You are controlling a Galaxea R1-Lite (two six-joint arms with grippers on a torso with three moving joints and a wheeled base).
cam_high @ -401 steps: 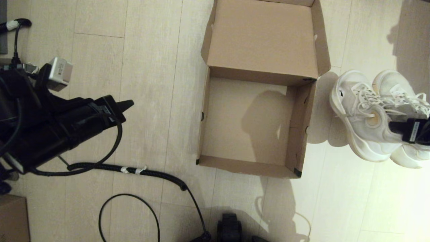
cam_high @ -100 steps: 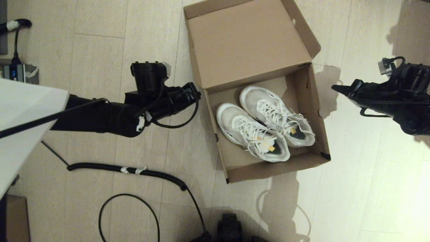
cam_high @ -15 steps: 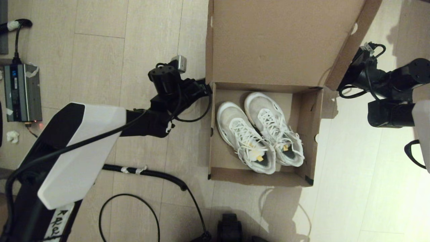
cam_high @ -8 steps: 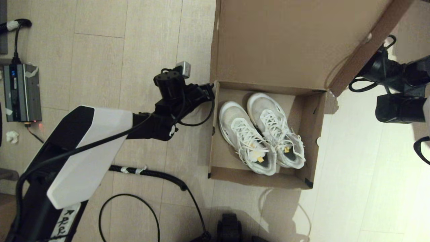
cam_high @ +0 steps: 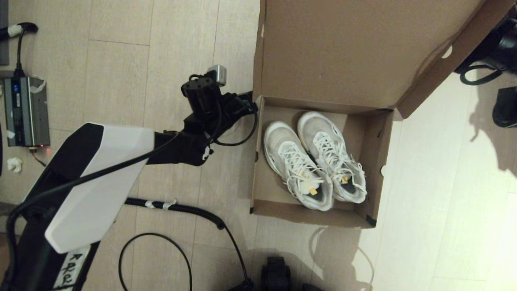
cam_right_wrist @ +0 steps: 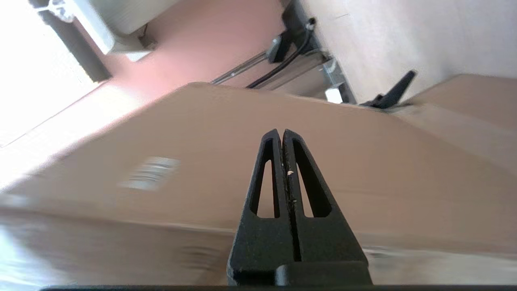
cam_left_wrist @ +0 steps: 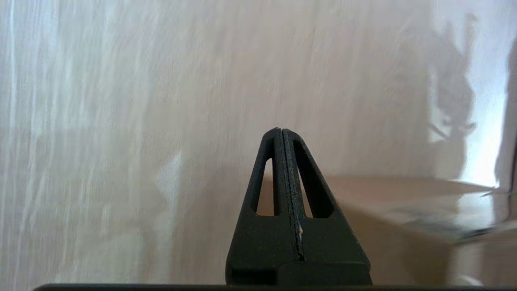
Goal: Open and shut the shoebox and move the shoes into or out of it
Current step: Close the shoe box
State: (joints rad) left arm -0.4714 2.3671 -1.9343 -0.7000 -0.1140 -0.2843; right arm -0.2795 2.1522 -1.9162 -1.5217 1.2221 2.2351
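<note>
Pressing together along their full length, the fingers of the left gripper (cam_left_wrist: 281, 131) leave no gap and hold nothing; in the head view this gripper (cam_high: 249, 106) sits against the outer left wall of the shoebox (cam_high: 258, 169) at its far left corner, where the hinged lid (cam_high: 343, 48) meets the base. The left wrist view shows only pale floor beyond the tip, with a brown cardboard edge of the box to one side. The fingers of the right gripper (cam_right_wrist: 281, 132) are likewise closed flat on each other with nothing between them, and the tip lies over the brown outer face of the lid, near a small white label (cam_right_wrist: 150, 172); whether the tip touches the cardboard cannot be determined. In the head view the right arm (cam_high: 494, 48) shows only as dark parts behind the right flap of the raised lid, at the frame's right edge. The lid stands open, tilted up from the far side of the base. The shoes (cam_high: 315, 159), a pair of white mesh sneakers with white laces, lie side by side inside the box, toes toward the hinge and heels toward the near wall. Dark tape patches mark the near corners. A black corrugated cable (cam_high: 177, 208) lies on the wooden floor (cam_high: 121, 60) left of the box, and a grey power unit (cam_high: 26, 111) sits at the far left.
</note>
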